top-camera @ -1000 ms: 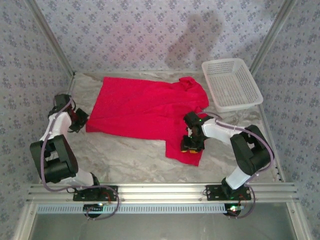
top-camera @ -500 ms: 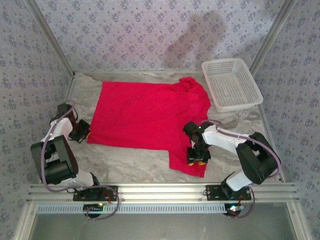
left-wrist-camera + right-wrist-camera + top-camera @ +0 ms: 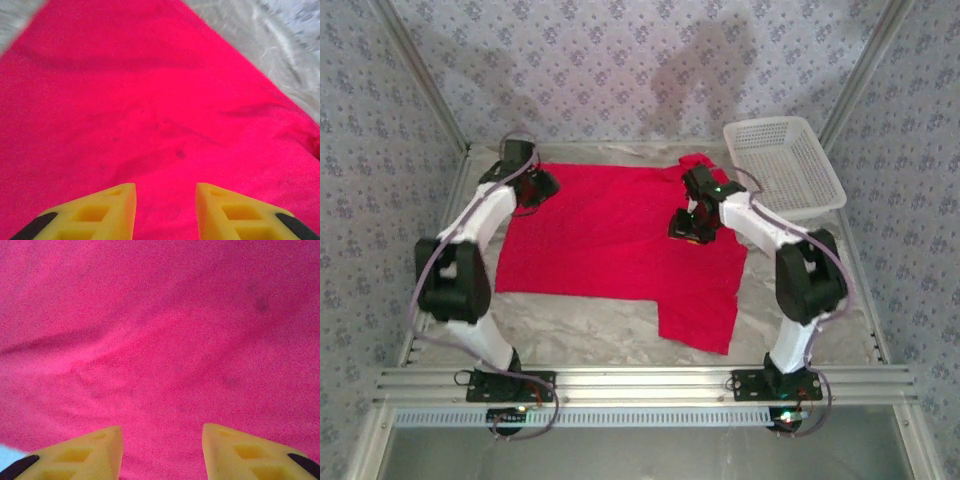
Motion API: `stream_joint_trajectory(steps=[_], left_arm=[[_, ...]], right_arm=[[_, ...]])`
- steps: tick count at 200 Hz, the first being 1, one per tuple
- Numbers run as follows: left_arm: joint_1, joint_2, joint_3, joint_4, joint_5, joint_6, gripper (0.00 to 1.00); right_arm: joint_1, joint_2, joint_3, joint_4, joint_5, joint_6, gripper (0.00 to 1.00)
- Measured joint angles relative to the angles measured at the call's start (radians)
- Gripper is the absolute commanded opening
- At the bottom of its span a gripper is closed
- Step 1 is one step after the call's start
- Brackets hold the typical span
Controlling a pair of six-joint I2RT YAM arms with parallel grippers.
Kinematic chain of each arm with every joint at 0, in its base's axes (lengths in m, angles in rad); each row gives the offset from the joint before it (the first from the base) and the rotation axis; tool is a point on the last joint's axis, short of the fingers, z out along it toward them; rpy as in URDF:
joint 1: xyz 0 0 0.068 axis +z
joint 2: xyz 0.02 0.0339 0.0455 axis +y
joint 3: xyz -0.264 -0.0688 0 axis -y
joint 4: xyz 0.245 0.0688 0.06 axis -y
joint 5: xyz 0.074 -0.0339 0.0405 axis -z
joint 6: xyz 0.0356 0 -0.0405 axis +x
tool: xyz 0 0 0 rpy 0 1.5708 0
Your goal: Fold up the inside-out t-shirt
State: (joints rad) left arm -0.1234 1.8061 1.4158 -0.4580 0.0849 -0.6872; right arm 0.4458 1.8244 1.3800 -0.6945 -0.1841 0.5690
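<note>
My left gripper (image 3: 538,186) (image 3: 165,200): in the top view it sits in the upper left of the frame, over the far left corner of the inside-out t-shirt (image 3: 610,235).
Left jaws: apart. In my left wrist view the two yellow fingers (image 3: 107,207) stand at the bottom edge with an open gap, and only red cloth lies beyond it. Nothing is pinched.
My right gripper (image 3: 688,226) (image 3: 162,440): just right of centre in the top view, over the upper right part of the shirt.
Right jaws: apart as well. The yellow fingers (image 3: 240,450) frame a wide gap at the bottom of the right wrist view, with bare red fabric behind it. I cannot tell whether the tips touch the cloth.
Shirt position: spread flat on the marbled grey table (image 3: 590,320) (image 3: 280,45), across the middle of the top view.
Shirt shape: the wide body runs left to right. A narrower flap drops toward the lower centre-right, and a small rumpled bunch rises at the upper right edge.
Shirt surface: shallow creases in both wrist views, with a few faint darker specks.
Basket: the white mesh basket (image 3: 765,123) stands in the upper right of the top view, just beside the shirt's rumpled edge.
</note>
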Motion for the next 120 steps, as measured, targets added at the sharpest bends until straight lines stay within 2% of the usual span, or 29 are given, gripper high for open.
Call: stream_joint_trajectory(steps=[25,46,63,92,120], left_arm=[[0.032,0.182,0.023,0.008,0.066,-0.019,0.38],[0.094,0.222,-0.026,0.019,0.11,-0.038,0.39],[0.17,0.175,-0.106,0.063,0.154,-0.052,0.4],[0.314,0.056,-0.27,0.082,0.166,-0.059,0.41],[0.36,-0.01,-0.338,0.067,0.154,-0.056,0.42]], right_arm=[[-0.003,0.084,0.0,0.022,-0.003,0.003,0.46],[0.022,0.087,-0.065,0.045,-0.003,0.017,0.46],[0.058,0.074,-0.162,0.072,0.007,0.035,0.46],[0.151,-0.049,-0.316,0.112,0.024,0.086,0.46],[0.207,-0.096,-0.338,0.054,0.032,0.116,0.48]])
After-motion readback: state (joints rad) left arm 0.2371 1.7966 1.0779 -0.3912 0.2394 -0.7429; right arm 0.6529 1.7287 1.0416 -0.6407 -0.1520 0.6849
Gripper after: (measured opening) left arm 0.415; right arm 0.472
